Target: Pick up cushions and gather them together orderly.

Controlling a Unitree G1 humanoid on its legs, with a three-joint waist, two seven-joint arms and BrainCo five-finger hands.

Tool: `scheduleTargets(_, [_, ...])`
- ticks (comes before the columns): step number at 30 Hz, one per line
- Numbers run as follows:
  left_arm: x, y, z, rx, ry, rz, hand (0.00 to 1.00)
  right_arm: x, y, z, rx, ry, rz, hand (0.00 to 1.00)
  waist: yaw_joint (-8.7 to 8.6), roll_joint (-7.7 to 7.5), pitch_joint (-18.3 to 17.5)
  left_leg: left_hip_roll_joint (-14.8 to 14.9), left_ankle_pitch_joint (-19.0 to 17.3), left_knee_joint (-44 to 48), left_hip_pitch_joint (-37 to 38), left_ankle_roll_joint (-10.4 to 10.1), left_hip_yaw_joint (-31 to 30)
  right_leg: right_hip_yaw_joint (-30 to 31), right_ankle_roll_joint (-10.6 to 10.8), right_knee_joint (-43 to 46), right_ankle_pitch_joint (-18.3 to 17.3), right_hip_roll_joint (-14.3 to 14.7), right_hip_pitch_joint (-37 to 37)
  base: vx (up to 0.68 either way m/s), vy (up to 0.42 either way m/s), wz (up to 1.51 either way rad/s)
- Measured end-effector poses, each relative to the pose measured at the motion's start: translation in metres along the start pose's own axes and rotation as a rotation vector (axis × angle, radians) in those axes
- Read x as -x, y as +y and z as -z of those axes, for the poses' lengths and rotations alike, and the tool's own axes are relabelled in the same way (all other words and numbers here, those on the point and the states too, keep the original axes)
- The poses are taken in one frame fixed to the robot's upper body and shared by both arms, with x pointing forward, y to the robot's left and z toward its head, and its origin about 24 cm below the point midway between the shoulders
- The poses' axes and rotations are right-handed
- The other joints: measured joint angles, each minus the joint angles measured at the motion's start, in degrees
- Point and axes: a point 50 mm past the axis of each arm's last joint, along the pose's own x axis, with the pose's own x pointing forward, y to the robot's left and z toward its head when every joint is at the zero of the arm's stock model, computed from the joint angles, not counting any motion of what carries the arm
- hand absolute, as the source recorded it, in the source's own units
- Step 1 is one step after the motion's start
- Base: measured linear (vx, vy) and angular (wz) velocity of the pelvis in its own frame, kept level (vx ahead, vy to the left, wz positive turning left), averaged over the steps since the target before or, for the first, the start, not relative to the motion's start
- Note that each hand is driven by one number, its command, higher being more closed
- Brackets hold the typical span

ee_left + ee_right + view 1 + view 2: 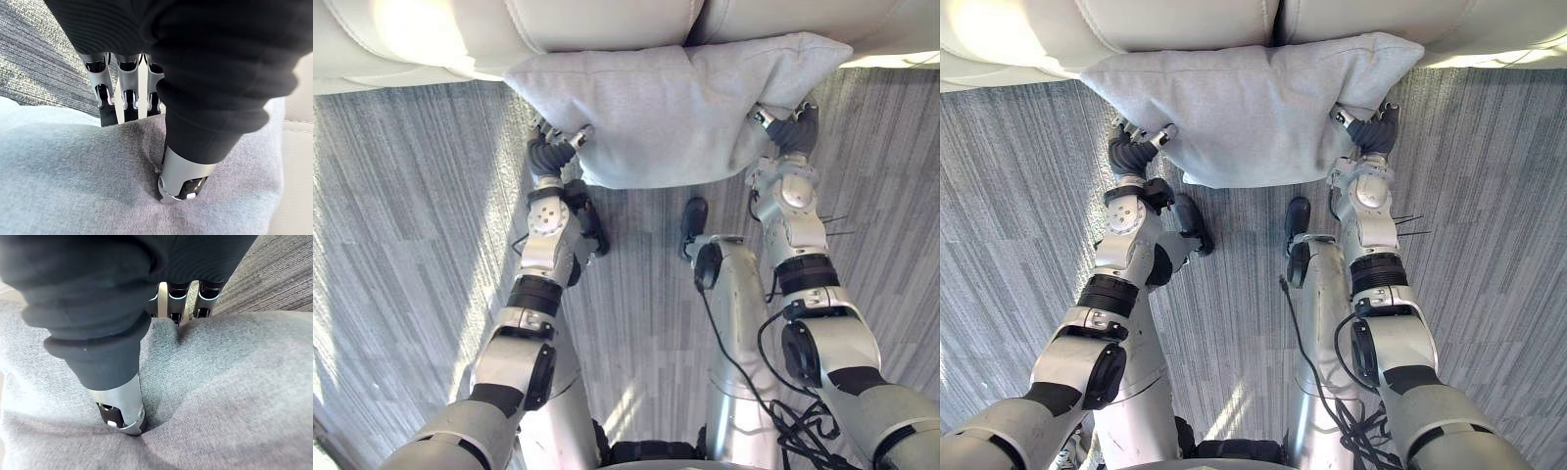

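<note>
Cushion (675, 108) pinched by left hand (550, 154) and right hand (793, 132).

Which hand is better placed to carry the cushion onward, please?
Neither alone, probably: the left hand pinches the cushion at its left edge, the right hand at its right, so both should lift together.

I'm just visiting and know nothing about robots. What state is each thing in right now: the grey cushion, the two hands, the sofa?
Grey cushion: gripped at both ends, dented under the thumbs, far edge at the sofa's front.
Left hand: shut on the cushion, thumb on top, fingers underneath.
Right hand: shut on the cushion the same way.
Sofa: pale seat pads side by side, nothing else on them in view.
</note>
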Motion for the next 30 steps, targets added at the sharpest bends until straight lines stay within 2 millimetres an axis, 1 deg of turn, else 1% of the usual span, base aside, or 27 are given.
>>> scheduleTargets(4, [0.006,0.000,-0.005,-0.010,-0.034,0.007,1.00,0.012,0.006,-0.003,0.012,-0.046,-0.047,1.00,-0.18,0.01,-0.1,0.1,0.3,-0.8,2.7,-0.5,-0.2,-0.3,-0.4,-0.7,0.2,0.1,2.6,-0.03,-0.002,0.00])
scheduleTargets(6, [0.017,0.004,-0.003,-0.013,-0.051,0.005,1.00,0.026,0.008,-0.002,-0.010,-0.060,-0.069,1.00,-0.27,-0.03,-0.2,0.0,0.8,-3.6,7.3,-1.3,-0.1,-0.9,-1.2,-3.8,0.8,0.4,7.6,-0.05,-0.013,0.00])
scheduleTargets(7, [0.021,0.004,-0.003,-0.014,-0.053,0.009,1.00,0.031,0.008,-0.001,-0.019,-0.063,-0.071,1.00,-0.39,-0.03,-0.2,-0.1,0.9,-4.6,8.9,-1.5,-0.1,-1.0,-1.2,-4.8,0.9,0.4,9.2,-0.04,-0.032,0.04])
scheduleTargets(9, [0.040,0.008,0.005,-0.021,-0.051,0.020,1.00,0.056,0.006,0.006,-0.046,-0.073,-0.072,1.00,-0.02,-0.02,-1.5,-0.4,1.5,-9.0,15.9,-2.5,0.5,-1.4,-1.1,-9.4,1.4,1.0,16.3,-0.02,-0.046,0.00])
scheduleTargets(10, [0.046,0.010,0.006,-0.013,-0.051,0.017,1.00,0.063,0.005,0.007,-0.057,-0.075,-0.072,1.00,0.12,-0.07,-2.0,-0.4,1.6,-10.1,17.9,-2.7,0.7,-1.4,-1.5,-10.7,1.7,1.1,18.3,0.03,-0.041,-0.03])
scheduleTargets(11, [0.056,0.011,0.007,0.004,-0.058,0.018,1.00,0.075,0.003,0.008,-0.076,-0.086,-0.073,1.00,0.14,-0.09,-2.4,-0.7,1.8,-12.4,22.3,-3.0,1.3,-1.6,-1.6,-13.1,1.9,1.1,22.5,0.07,-0.037,0.04])
scheduleTargets(12, [0.068,0.010,0.009,0.010,-0.058,0.025,1.00,0.089,-0.002,0.012,-0.080,-0.084,-0.063,1.00,0.16,-0.05,-3.2,-1.5,2.0,-15.1,26.7,-3.3,1.5,-1.7,-1.6,-15.5,1.9,0.9,26.9,0.10,-0.041,0.08])
scheduleTargets(13, [0.077,0.010,0.013,0.016,-0.050,0.027,1.00,0.097,-0.005,0.017,-0.079,-0.071,-0.056,1.00,0.17,-0.05,-5.5,-1.8,2.0,-16.2,27.7,-3.4,1.6,-1.8,-1.5,-16.7,1.9,0.9,27.8,0.15,-0.026,0.13])
scheduleTargets(14, [0.093,0.011,0.019,0.029,-0.034,0.029,1.00,0.113,-0.012,0.024,-0.076,-0.047,-0.041,1.00,0.04,-0.04,-9.4,-2.4,2.2,-18.5,30.0,-3.7,1.7,-2.0,-1.4,-19.1,2.0,0.7,30.4,0.15,-0.009,0.12])
scheduleTargets(15, [0.103,0.009,0.022,0.045,-0.027,0.034,1.00,0.124,-0.019,0.026,-0.075,-0.038,-0.030,1.00,0.09,-0.02,-9.6,-2.7,2.4,-20.9,35.2,-4.0,2.5,-2.3,-1.3,-21.7,2.1,0.6,35.7,0.20,0.006,0.13])
scheduleTargets(16, [0.108,0.009,0.023,0.053,-0.018,0.033,1.00,0.130,-0.022,0.028,-0.073,-0.032,-0.030,1.00,0.03,-0.03,-9.8,-3.1,2.4,-22.1,37.9,-4.0,2.8,-2.4,-1.2,-22.9,2.1,0.4,38.3,0.21,0.012,0.11])
scheduleTargets(18, [0.132,0.017,0.033,0.056,0.034,0.031,1.00,0.152,-0.032,0.034,-0.060,0.011,-0.044,1.00,-0.07,0.01,-12.5,-4.5,2.5,-27.5,47.1,-4.1,3.9,-2.4,-0.5,-28.7,2.4,0.0,47.4,0.24,0.027,0.05])
scheduleTargets(19, [0.138,0.020,0.036,0.051,0.050,0.028,1.00,0.158,-0.033,0.036,-0.058,0.024,-0.053,1.00,-0.05,0.00,-13.5,-4.6,2.5,-28.8,48.9,-4.1,4.4,-2.4,-0.3,-30.2,2.5,0.0,49.3,0.23,0.045,-0.01])
scheduleTargets(21, [0.159,0.033,0.047,0.013,0.114,0.013,1.00,0.179,-0.038,0.046,-0.048,0.084,-0.091,1.00,-0.03,0.02,-16.8,-6.1,2.9,-34.2,55.5,-4.6,5.2,-2.4,0.7,-36.0,3.2,-0.2,56.0,0.23,0.049,0.00])
scheduleTargets(22, [0.164,0.036,0.050,0.000,0.131,0.012,1.00,0.184,-0.040,0.049,-0.043,0.103,-0.097,1.00,-0.07,0.03,-17.6,-6.7,3.2,-35.9,57.1,-4.8,5.2,-2.4,1.0,-37.8,3.7,-0.2,57.5,0.22,0.050,0.05])
scheduleTargets(23, [0.173,0.042,0.056,-0.022,0.164,0.003,1.00,0.191,-0.043,0.056,-0.030,0.141,-0.113,1.00,-0.31,0.13,-19.0,-7.9,4.4,-39.8,60.0,-4.7,5.3,-2.4,1.4,-42.1,5.0,-0.4,60.7,0.17,0.037,0.08])
scheduleTargets(24, [0.177,0.044,0.058,-0.030,0.179,0.004,1.00,0.193,-0.044,0.059,-0.024,0.158,-0.122,1.00,-0.60,0.16,-19.7,-8.5,5.2,-41.7,61.3,-4.7,5.3,-2.4,1.5,-44.2,5.7,-0.6,62.1,0.26,0.052,0.12])
scheduleTargets(25, [0.184,0.048,0.061,-0.040,0.204,0.005,1.00,0.196,-0.046,0.064,-0.013,0.184,-0.141,1.00,-0.93,0.30,-20.7,-9.6,6.6,-45.4,63.6,-4.5,5.3,-2.4,1.9,-48.6,7.6,-0.6,64.9,0.21,0.033,0.04])
scheduleTargets(26, [0.186,0.049,0.062,-0.042,0.212,0.001,1.00,0.196,-0.046,0.066,-0.008,0.191,-0.149,1.00,-0.93,0.44,-20.9,-9.8,6.6,-46.3,64.4,-4.5,5.4,-2.4,1.9,-50.1,8.3,-0.4,66.1,0.26,0.058,-0.11])
scheduleTargets(27, [0.191,0.052,0.065,-0.049,0.231,-0.003,1.00,0.197,-0.048,0.070,0.006,0.213,-0.167,1.00,-0.98,0.45,-21.0,-10.4,6.6,-47.6,66.8,-4.5,5.6,-2.0,2.2,-52.7,9.2,-0.2,68.8,0.15,0.048,-0.19])
scheduleTargets(29, [0.196,0.054,0.067,-0.054,0.249,0.002,1.00,0.198,-0.049,0.074,0.016,0.228,-0.172,1.00,-1.17,0.32,-21.2,-10.9,6.6,-48.5,69.1,-4.5,5.9,-1.2,2.6,-53.2,9.5,-0.5,70.5,0.13,0.065,-0.20])
scheduleTargets(30, [0.198,0.055,0.068,-0.056,0.260,0.005,1.00,0.198,-0.050,0.076,0.021,0.237,-0.174,1.00,-1.21,0.32,-21.2,-11.5,6.4,-49.0,71.0,-4.3,6.0,-0.3,2.6,-51.4,9.5,-0.8,70.9,0.09,0.064,-0.19])
